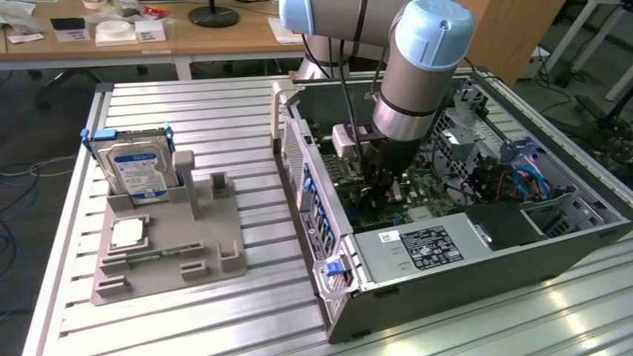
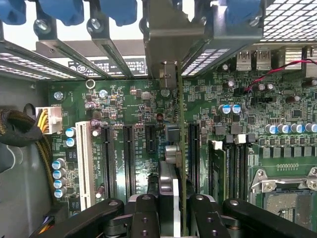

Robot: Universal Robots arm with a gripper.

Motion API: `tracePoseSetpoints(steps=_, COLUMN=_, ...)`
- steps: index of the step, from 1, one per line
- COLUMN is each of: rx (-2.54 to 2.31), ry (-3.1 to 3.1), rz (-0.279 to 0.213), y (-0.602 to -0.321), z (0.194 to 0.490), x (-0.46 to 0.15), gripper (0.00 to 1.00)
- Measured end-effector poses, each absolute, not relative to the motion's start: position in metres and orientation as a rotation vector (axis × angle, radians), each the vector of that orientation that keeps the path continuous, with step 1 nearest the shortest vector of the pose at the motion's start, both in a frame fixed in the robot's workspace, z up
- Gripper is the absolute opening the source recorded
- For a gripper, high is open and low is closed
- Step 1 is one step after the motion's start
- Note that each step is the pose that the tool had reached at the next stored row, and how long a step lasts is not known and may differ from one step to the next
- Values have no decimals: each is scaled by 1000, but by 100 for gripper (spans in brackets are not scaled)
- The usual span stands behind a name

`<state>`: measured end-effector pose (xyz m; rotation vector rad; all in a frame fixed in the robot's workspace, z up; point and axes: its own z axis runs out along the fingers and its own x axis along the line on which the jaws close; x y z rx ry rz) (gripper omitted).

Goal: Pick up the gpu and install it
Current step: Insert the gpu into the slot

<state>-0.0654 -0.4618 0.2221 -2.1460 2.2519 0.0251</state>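
My gripper is opening around the gpu, a thin green card seen edge-on between the two black fingers. Its silvery metal bracket reaches up to the case's rear slot openings. The card stands over the green motherboard, lined up between the black expansion slots. Whether its lower edge sits in a slot is hidden by the card itself. From outside, the arm reaches down into the open computer case, and the gripper is low over the board.
A grey fixture in the exterior view's left holds a hard drive upright and a square silver CPU chip. Inside the case are the power supply, cables, RAM sticks, a CPU socket and a white slot.
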Motion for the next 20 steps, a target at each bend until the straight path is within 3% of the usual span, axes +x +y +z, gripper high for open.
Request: tracePoseSetpoints(steps=20, rx=-2146, ry=2251, rz=25, y=-461, z=222, x=-66, gripper=28)
